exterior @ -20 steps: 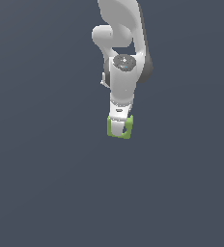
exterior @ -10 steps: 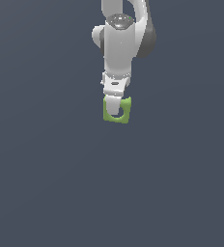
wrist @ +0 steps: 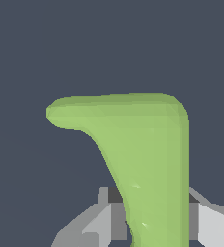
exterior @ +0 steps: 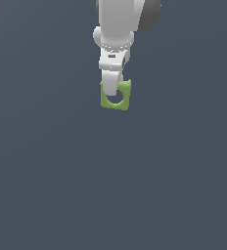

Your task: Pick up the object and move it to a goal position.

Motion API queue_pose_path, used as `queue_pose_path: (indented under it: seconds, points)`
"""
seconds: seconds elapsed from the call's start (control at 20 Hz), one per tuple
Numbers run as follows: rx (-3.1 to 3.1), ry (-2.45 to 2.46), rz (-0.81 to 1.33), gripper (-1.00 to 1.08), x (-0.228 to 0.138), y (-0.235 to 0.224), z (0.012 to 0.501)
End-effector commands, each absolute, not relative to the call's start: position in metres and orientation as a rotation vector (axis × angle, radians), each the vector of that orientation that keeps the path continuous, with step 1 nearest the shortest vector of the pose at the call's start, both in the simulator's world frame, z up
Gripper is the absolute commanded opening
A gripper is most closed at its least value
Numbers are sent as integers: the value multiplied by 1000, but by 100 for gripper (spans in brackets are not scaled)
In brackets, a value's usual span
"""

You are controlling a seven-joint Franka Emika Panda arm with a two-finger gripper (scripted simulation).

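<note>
The object is a small lime-green squarish block [exterior: 120, 100] with rounded corners and a round hole through it. It hangs in the air under the white arm in the exterior view. My gripper [exterior: 113, 92] is shut on the block, with a white finger [exterior: 110, 84] across its front face. In the wrist view the green block [wrist: 147, 154] fills the middle of the picture, clamped between the grey fingers [wrist: 97, 224]. No goal marker shows in either view.
Only a plain dark grey-blue background [exterior: 47, 185] shows around the arm and block in both views.
The arm has risen with the block in its grip. The block has also turned, so its holed face now shows more squarely in the exterior view.
</note>
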State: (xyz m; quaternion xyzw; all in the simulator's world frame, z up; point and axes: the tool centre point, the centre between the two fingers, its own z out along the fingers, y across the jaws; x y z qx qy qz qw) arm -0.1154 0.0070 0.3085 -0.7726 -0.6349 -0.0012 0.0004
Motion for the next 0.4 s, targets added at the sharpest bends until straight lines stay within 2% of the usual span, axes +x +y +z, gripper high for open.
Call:
queue_pose_path:
  seconds: [0.0,0.35]
  points:
    - [-2426,-1994,-3,-100,-119,5,320]
    - [-2427,-1993,-2,-100,-123,2,333]
